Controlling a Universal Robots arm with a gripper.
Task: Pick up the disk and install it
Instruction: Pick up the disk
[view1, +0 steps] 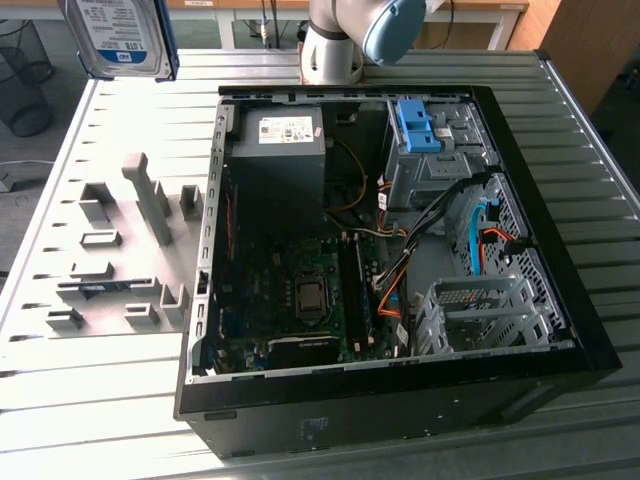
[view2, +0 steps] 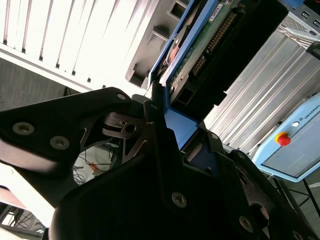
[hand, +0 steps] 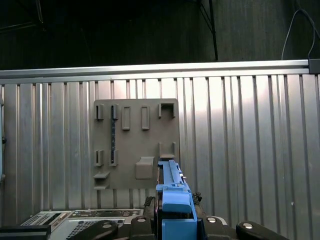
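End effector (hand: 175, 224) clamps the disk (view1: 120, 35) high over the grey holder plate (hand: 132, 145), open computer case (view1: 400, 420) alongside.

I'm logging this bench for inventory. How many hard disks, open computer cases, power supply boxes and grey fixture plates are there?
disk: 1
open computer case: 1
power supply box: 1
grey fixture plate: 1
Total: 4
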